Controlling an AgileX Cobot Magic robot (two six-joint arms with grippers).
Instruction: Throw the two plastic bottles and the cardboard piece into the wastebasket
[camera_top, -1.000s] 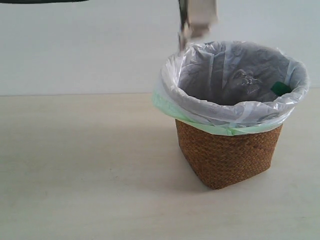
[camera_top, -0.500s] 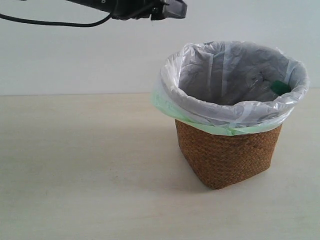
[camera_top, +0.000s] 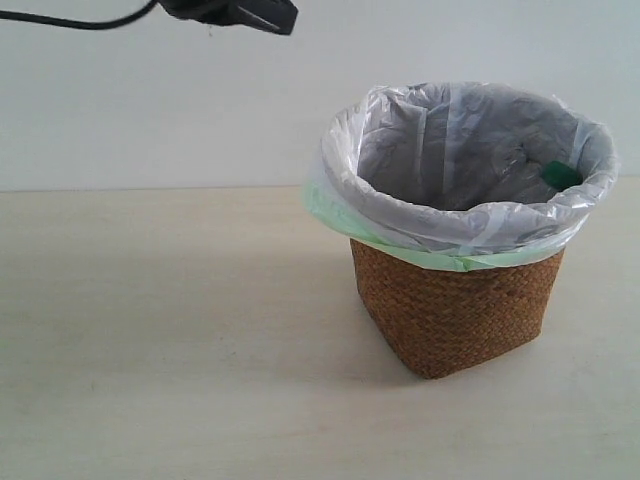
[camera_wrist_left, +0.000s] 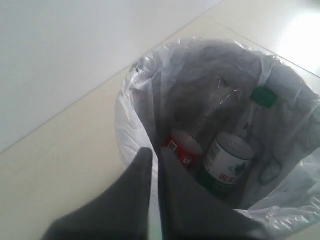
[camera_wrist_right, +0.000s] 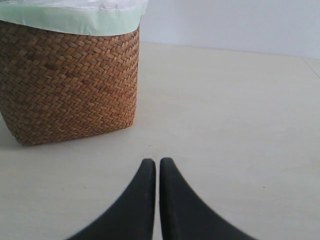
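Note:
The wastebasket (camera_top: 455, 320) is brown wicker with a white bag over a pale green one and stands right of centre on the table. Inside it, the left wrist view shows the red-label bottle (camera_wrist_left: 184, 148) and the green-white-label bottle (camera_wrist_left: 227, 161) lying side by side, with the green cap (camera_wrist_left: 263, 96) towards the far wall. That cap (camera_top: 562, 175) also peeks over the rim. The cardboard piece does not show. My left gripper (camera_wrist_left: 155, 153) hovers high up, left of the basket, shut and empty. My right gripper (camera_wrist_right: 157, 163) is shut, low over the table beside the wicker wall (camera_wrist_right: 70, 85).
A dark end of the left arm (camera_top: 240, 13) with its cable crosses the top left of the exterior view. The pale table (camera_top: 170, 340) stretches left of and in front of the basket, with a white wall behind it.
One second ago a gripper hung over the basket's back rim with something pale in it. Since then the left arm has swung up and leftward, empty.

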